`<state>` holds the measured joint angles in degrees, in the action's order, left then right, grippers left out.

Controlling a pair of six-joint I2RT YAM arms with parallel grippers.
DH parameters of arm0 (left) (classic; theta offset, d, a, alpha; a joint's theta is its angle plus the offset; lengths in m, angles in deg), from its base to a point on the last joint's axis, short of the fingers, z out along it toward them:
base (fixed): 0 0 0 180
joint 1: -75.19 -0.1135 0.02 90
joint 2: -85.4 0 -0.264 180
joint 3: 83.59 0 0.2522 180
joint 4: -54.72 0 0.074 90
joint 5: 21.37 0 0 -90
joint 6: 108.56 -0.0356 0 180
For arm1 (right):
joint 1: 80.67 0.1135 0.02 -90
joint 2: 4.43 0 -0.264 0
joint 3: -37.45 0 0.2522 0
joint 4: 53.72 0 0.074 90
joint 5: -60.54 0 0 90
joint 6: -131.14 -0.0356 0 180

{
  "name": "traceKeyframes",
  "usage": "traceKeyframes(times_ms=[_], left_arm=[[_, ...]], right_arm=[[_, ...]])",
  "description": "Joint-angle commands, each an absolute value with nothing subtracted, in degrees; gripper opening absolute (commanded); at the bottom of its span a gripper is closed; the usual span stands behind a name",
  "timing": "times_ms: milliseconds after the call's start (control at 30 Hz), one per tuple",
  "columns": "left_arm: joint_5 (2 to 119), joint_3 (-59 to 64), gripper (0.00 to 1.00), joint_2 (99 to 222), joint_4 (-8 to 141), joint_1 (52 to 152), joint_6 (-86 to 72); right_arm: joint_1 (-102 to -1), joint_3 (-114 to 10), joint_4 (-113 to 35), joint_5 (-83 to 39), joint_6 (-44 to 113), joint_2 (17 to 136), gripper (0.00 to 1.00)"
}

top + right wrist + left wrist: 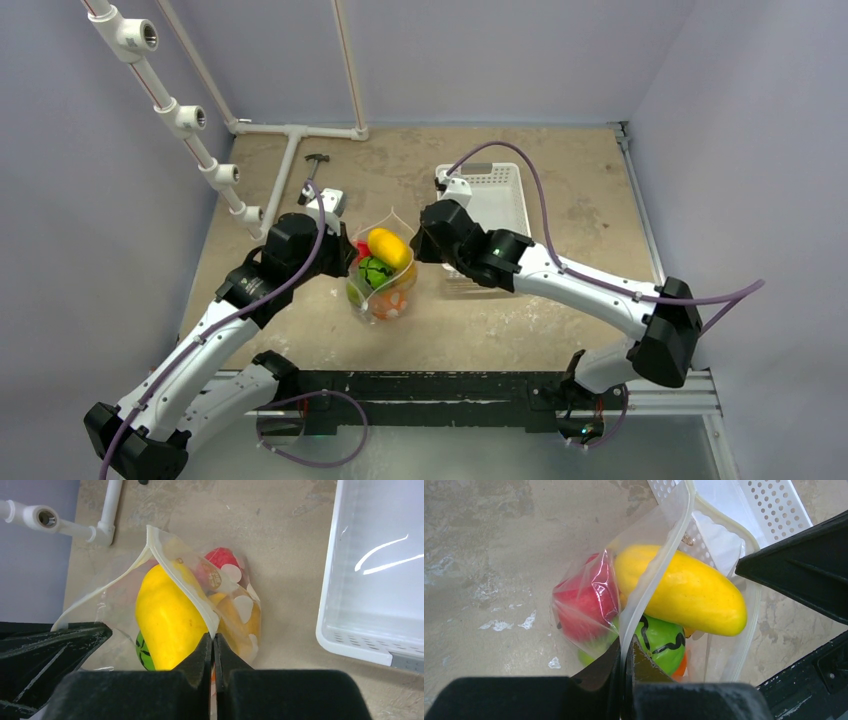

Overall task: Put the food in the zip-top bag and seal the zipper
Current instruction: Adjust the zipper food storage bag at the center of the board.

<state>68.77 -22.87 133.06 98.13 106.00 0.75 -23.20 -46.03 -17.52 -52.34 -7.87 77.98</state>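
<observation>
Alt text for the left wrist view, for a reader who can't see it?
The left tool pinches the zipper of the open zip-top bag, which holds a yellow fruit, a red fruit and a striped green fruit. The right tool, dark at the right edge, meets the bag's far rim, with the white basket beyond.

Walls point(500, 50): I see plain lavender panels on three sides.
Counter point(480, 335): mottled tan, stained.
Upper left: white pipework point(182, 118).
</observation>
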Motion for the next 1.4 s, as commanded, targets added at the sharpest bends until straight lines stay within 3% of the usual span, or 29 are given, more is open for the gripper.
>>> traceKeyframes(times_ms=[0,400,800,1367], left_arm=[[68.33,-20.29,0.0,132.94,99.62,106.11,0.98],[66.82,-7.41,0.0,133.72,108.68,106.07,6.13],[61.91,-26.23,0.0,134.01,92.0,106.1,19.42],[60.43,-26.34,0.0,132.89,85.96,106.12,26.63]], right_arm=[[-23.82,-47.68,-21.32,-49.65,-2.76,74.52,0.0],[-24.86,-52.37,-25.71,-38.32,7.9,71.2,0.0],[-27.93,-44.63,-35.5,-33.14,14.54,76.61,0.0],[-27.94,-52.66,-37.96,-27.22,24.97,80.3,0.0]])
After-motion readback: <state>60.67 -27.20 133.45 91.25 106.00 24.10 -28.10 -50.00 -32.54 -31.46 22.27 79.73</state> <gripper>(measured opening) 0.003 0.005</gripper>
